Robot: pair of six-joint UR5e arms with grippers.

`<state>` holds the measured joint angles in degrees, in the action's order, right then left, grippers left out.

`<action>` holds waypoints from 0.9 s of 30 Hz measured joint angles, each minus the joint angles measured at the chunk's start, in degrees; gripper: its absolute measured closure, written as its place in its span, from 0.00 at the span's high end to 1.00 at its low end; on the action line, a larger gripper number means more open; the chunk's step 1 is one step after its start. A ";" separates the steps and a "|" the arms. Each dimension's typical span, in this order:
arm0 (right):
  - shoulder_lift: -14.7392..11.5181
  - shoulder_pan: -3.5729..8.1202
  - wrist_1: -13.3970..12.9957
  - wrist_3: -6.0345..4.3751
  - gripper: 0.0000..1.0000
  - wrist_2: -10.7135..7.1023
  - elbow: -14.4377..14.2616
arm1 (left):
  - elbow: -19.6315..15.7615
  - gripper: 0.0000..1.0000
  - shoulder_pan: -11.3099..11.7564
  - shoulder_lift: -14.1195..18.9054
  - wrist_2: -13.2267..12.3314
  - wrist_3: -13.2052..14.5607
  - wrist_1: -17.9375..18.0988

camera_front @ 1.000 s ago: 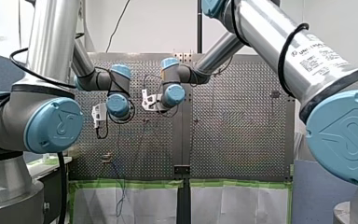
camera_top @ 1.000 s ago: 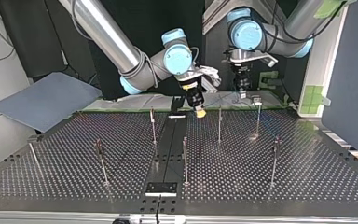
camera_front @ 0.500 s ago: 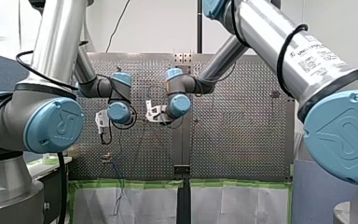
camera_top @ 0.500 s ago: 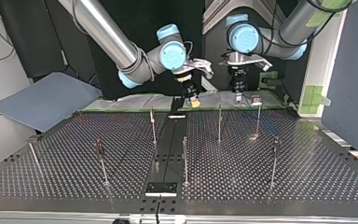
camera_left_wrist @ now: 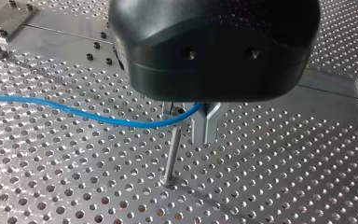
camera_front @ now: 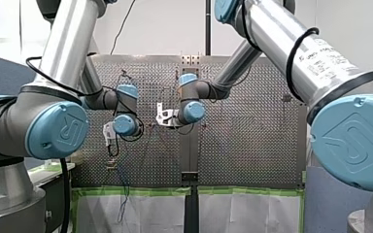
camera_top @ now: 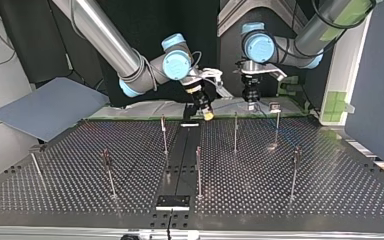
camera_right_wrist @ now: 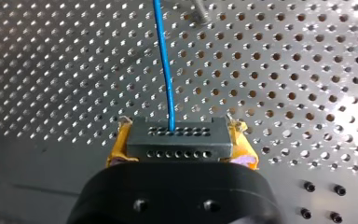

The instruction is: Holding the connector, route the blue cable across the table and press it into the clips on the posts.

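Here, my right gripper (camera_right_wrist: pixel 182 140) has its yellow pads (camera_right_wrist: pixel 117 145) clamped on the connector (camera_right_wrist: pixel 177 140), and the cable (camera_right_wrist: pixel 165 60) runs straight ahead from it. My left gripper (camera_left_wrist: pixel 205 137) has its metal fingers (camera_left_wrist: pixel 209 122) pinched together on the same cable, just beside the top of a post (camera_left_wrist: pixel 171 156). Past the post, the cable trails low over the table (camera_left_wrist: pixel 284 154). In the top view my right wrist slants downward, and my left wrist points straight down.

White wall (camera_front: pixel 165 29) in front view; grey panel (camera_top: pixel 50 107), black backdrop (camera_top: pixel 145 25) in top view.
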<state>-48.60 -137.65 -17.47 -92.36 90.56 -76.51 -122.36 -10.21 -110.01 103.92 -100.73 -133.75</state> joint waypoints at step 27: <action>1.90 2.94 -1.05 -2.64 0.00 -3.00 0.00 | 3.11 0.02 1.82 -3.22 -2.10 0.41 0.48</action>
<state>-46.70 -134.71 -18.52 -95.00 87.56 -76.50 -119.25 -8.39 -113.23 101.82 -100.32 -133.27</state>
